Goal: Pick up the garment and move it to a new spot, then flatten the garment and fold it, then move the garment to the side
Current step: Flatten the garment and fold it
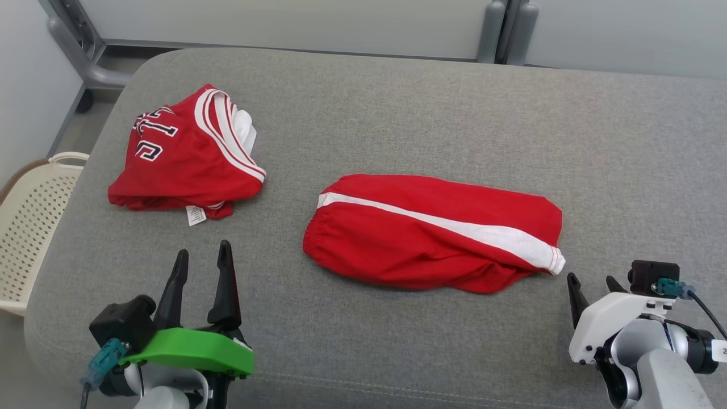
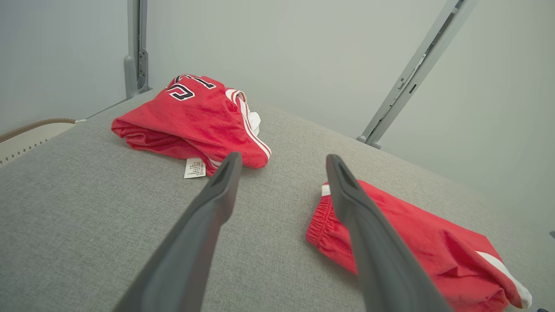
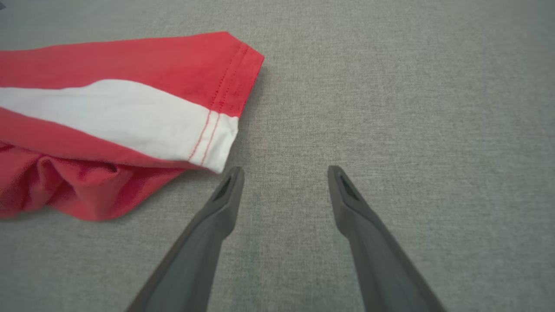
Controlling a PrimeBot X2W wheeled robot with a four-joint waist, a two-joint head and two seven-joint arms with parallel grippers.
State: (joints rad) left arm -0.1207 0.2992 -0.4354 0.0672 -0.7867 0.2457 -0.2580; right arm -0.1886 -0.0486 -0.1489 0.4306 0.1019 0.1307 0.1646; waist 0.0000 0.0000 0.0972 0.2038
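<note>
Nearest the robot, the left gripper (image 1: 203,250) hangs over the front edge of the grey cushioned surface (image 1: 397,102), its two dark fingers pointing away from the body and spread apart with nothing between them. In the left wrist view the same fingers (image 2: 217,199) stand wide, and bare grey fabric shows through the gap.

On the other side, the right gripper (image 1: 590,279) sits low over the front right part of the cushion. Its jaws are also spread and empty. In the right wrist view its left fingertip (image 3: 232,182) lies just beside the white hem corner of the red shorts (image 3: 108,112); whether it touches the cloth cannot be told. The other fingertip is over bare cushion.

The red shorts (image 1: 431,233) lie folded into a long flat bundle in the middle of the cushion, between the two grippers and a little farther out. Neither gripper holds them. The gathered elastic waistband points toward the robot's left, the stitched hem toward its right, and a white stripe (image 1: 454,227) runs slantwise along the top layer from end to end. Some rumpled red cloth bulges out along the near edge under the hem.

Farther back on the left, well apart from the shorts, a red jersey (image 1: 182,159) lies folded, showing white trim, dark lettering outlined in white, and a small white care label (image 1: 196,215) at its near edge.

Beside the cushion's left edge stands a cream perforated basket (image 1: 34,227). Beyond the cushion's far edge rise grey metal posts (image 1: 491,28) against a pale wall.
</note>
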